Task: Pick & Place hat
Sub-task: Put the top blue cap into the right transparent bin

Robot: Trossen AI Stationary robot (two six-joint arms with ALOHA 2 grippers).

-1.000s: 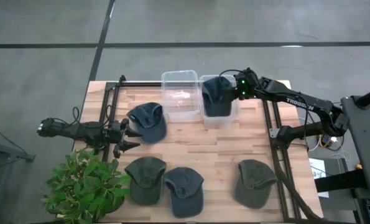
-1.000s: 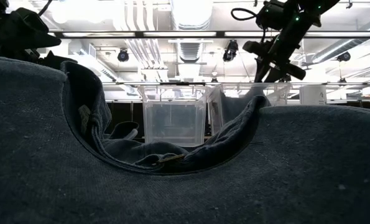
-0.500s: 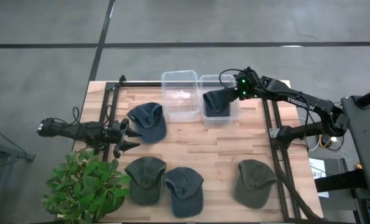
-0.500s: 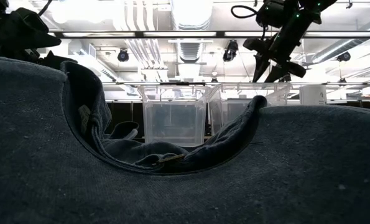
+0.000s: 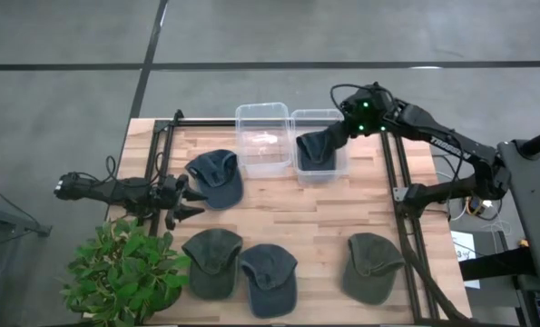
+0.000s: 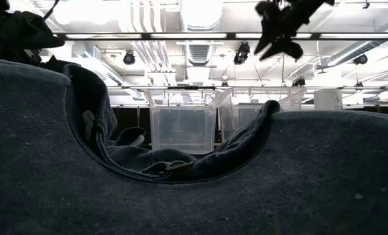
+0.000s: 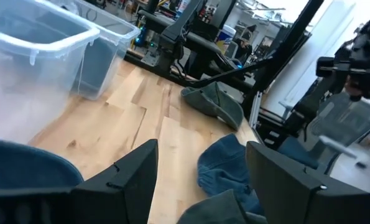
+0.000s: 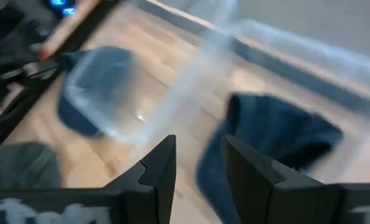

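Note:
A dark blue hat (image 5: 315,152) lies inside the right clear bin (image 5: 340,169), also seen in the right wrist view (image 8: 278,134). My right gripper (image 5: 342,125) (image 8: 198,146) hangs open above the bin's right side, clear of the hat; the low view shows it high up (image 6: 278,29). My left gripper (image 5: 195,202) (image 7: 200,155) waits open at the table's left side, just short of another blue hat (image 5: 217,174) lying flat on the wood.
An empty clear bin (image 5: 262,138) stands left of the filled one. Two green hats (image 5: 212,262) (image 5: 374,265) and a blue hat (image 5: 270,277) lie near the near edge. A potted plant (image 5: 124,272) sits at the near left corner. A blue hat (image 6: 194,196) blocks most of the low view.
The right gripper has risen, still above the right bin. The blue hat, draped high over the right bin a second ago, has dropped and settled inside it.

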